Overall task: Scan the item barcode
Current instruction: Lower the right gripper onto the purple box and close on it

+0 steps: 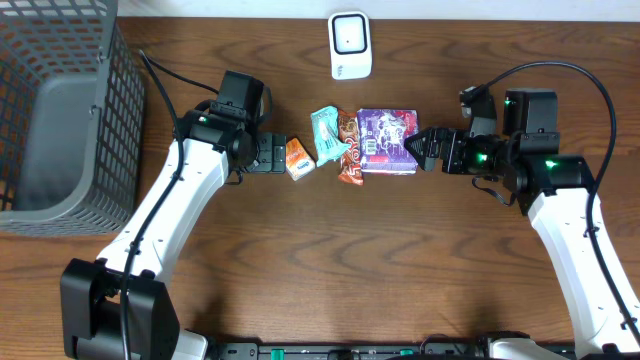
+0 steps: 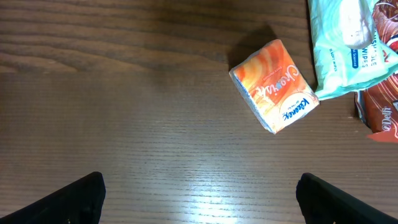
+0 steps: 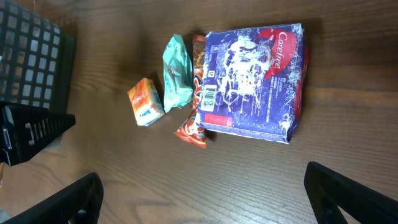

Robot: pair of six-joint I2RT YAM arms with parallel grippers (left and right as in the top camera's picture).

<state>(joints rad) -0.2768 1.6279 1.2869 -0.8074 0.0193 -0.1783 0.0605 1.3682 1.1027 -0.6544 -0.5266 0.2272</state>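
Four items lie in a row mid-table. From left to right they are an orange Kleenex pack (image 1: 298,158) (image 2: 275,87) (image 3: 145,101), a teal wipes pack (image 1: 326,133) (image 2: 348,43) (image 3: 176,73), a brown-orange snack wrapper (image 1: 349,150) (image 3: 193,130) and a purple Carefree pack (image 1: 387,140) (image 3: 255,81). The purple pack's barcode (image 3: 209,96) faces up. A white scanner (image 1: 351,45) stands at the far edge. My left gripper (image 1: 274,156) (image 2: 202,202) is open just left of the Kleenex pack. My right gripper (image 1: 420,152) (image 3: 205,199) is open just right of the purple pack. Both hold nothing.
A grey wire basket (image 1: 60,110) (image 3: 28,62) fills the far left of the table. Bare wood stretches in front of the items, between the two arms.
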